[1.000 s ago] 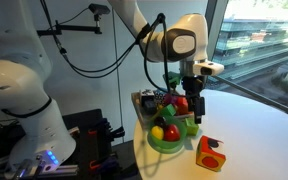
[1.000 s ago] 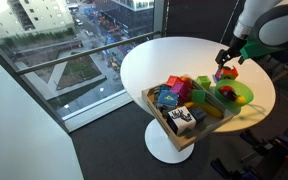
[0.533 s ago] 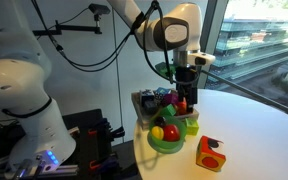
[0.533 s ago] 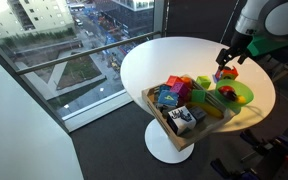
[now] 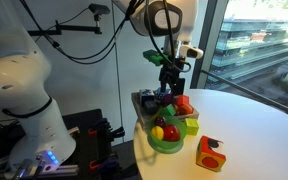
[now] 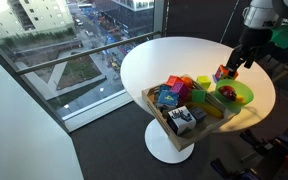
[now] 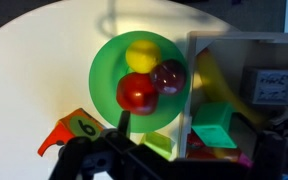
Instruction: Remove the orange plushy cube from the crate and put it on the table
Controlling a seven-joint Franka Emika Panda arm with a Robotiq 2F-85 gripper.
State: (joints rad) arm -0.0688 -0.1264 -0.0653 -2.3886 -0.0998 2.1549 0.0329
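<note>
White table [image 6: 164,60], crate [image 6: 163,123] at its edge

Lifts the gripper [image 5: 171,93] up and to the left in an exterior view, away from the right side of the green bowl [image 5: 169,143] and over the crate [image 5: 142,101]. Carries the pale wrist housing up to the top edge there. In an exterior view, swings the arm rightward, still near the orange plushy cube [image 6: 224,74].
</note>
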